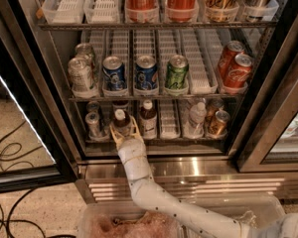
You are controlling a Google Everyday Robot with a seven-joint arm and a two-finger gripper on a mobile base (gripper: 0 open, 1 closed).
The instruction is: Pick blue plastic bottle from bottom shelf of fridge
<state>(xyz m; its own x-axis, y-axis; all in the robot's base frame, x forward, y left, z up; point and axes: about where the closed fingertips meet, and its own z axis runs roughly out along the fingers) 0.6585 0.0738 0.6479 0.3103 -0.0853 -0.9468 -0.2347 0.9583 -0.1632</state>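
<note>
Camera view: the hand [124, 131] reaches into the fridge [198, 168] at the bottom shelf [164, 140]. Its fingers are spread open on either side of the blue plastic bottle [121, 121], gripping nothing yet and likely lined up to close. The bottle stands upright at the shelf's near edge, just left of a similar dark bottle [147, 119]. Right of an empty lane tray [168, 119], the lanes hold a clear bottle [195, 118] and cans [218, 123]
</note>
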